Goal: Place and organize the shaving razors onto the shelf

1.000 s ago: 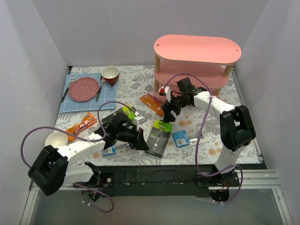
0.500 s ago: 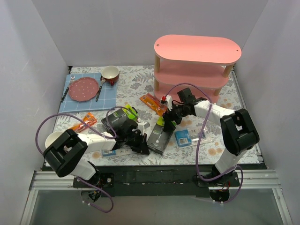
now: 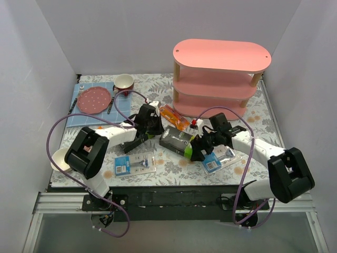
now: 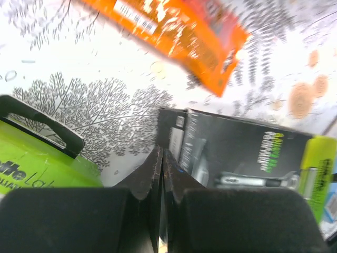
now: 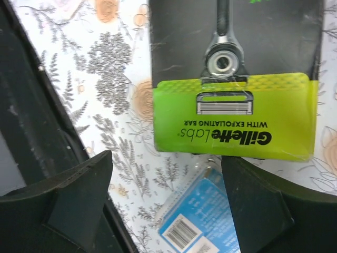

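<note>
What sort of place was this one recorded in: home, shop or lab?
Probably a lab test booth, not a home or shop: plain white walls box in a floral-clothed table, robot arms bolt to its black rail, and props like the pink shelf look staged.

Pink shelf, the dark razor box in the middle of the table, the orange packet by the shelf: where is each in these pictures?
pink shelf (image 3: pixel 221 54): overhead view, on its top board.
dark razor box (image 5: pixel 234 113): right wrist view, on its lime-green end.
orange packet (image 3: pixel 174 117): overhead view, middle of the wrapper.
</note>
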`<action>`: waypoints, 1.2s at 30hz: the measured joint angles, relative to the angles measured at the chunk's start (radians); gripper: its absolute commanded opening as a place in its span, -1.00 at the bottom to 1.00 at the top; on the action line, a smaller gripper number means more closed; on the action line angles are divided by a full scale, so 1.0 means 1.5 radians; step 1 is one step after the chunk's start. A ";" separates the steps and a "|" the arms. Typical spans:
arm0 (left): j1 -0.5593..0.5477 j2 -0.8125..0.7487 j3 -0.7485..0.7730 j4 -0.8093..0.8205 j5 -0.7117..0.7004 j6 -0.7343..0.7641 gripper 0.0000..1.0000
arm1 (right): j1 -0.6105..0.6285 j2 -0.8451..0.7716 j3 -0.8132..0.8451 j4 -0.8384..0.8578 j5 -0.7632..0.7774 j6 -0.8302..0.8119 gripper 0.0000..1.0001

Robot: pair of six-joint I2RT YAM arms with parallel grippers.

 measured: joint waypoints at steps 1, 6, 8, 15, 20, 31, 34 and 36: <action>0.000 -0.007 0.002 0.008 -0.001 0.005 -1.00 | 0.004 -0.004 -0.001 -0.005 -0.011 0.006 0.82; -0.005 -0.097 -0.001 -0.003 0.023 0.032 -0.03 | -0.016 -0.018 0.007 -0.009 -0.047 0.030 0.79; -0.008 -0.159 -0.005 -0.017 0.056 0.039 0.26 | -0.038 -0.021 0.035 -0.014 -0.054 0.035 0.81; -0.012 -0.232 -0.094 0.011 0.209 0.002 0.13 | -0.074 0.019 0.136 0.019 -0.024 0.020 0.83; -0.012 -0.194 -0.188 0.027 0.270 -0.050 0.08 | -0.074 0.113 0.145 0.031 -0.015 0.009 0.82; -0.008 -0.139 -0.216 0.141 0.242 -0.087 0.32 | -0.065 0.186 0.137 0.050 -0.021 0.023 0.61; -0.006 -0.078 -0.183 0.159 0.239 -0.092 0.33 | -0.057 0.145 0.078 0.071 -0.032 0.049 0.55; -0.005 -0.041 -0.153 0.165 0.240 -0.095 0.33 | -0.056 0.098 0.028 0.082 -0.036 0.067 0.55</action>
